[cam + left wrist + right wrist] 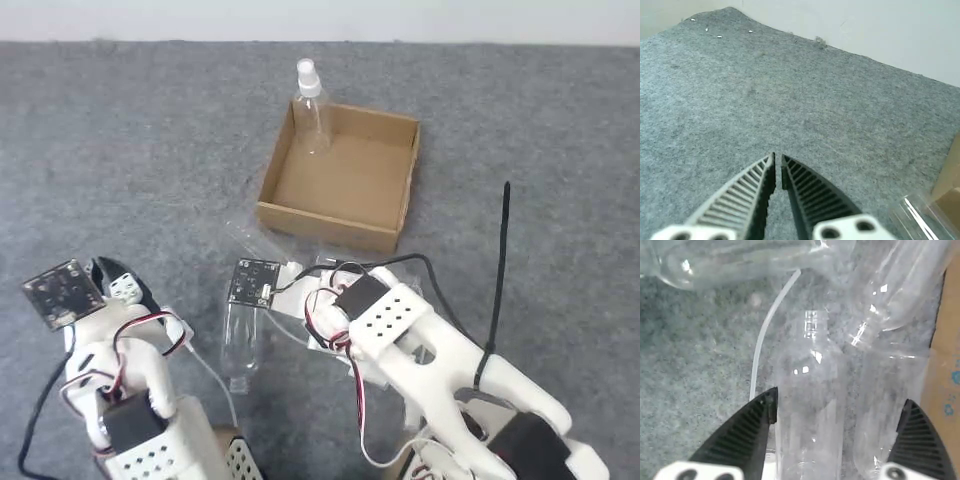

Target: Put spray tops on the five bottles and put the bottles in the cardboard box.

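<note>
A clear bottle with a white spray top (311, 112) stands upright in the back left corner of the cardboard box (338, 224). Several clear bottles without tops lie on the grey carpet in front of the box. My right gripper (839, 399) is open just above them, its fingers either side of one bottle (810, 410) whose threaded neck (812, 325) points away. A second bottle (880, 405) lies beside it, a third (740, 260) crosswise beyond. A thin white dip tube (764, 345) lies alongside. My left gripper (778, 157) is shut on nothing over bare carpet at the table's left.
One bottle (244, 338) lies between the two arms. A thin white tube (215, 385) runs over the carpet near the left arm. A black cable (503, 260) rises beside the right arm. The box's wall (945, 365) is close by the right gripper.
</note>
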Tool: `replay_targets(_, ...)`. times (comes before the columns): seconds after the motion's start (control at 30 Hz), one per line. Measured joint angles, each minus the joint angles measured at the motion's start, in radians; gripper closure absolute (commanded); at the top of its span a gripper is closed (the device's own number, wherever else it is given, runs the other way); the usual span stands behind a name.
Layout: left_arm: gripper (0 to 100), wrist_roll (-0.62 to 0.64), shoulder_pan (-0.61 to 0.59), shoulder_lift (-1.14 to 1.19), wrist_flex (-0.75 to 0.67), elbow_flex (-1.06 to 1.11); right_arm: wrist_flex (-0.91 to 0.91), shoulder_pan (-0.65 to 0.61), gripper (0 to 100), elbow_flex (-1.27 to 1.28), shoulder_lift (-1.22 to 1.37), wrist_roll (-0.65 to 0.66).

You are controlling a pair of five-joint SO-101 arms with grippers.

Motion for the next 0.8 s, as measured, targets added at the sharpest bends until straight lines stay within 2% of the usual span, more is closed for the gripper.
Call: replay_targets(0.8, 98, 0.000, 0.000, 0.000, 0.000, 0.000, -0.023, -0.055, 67.1, 0.000, 0.041, 0.071)
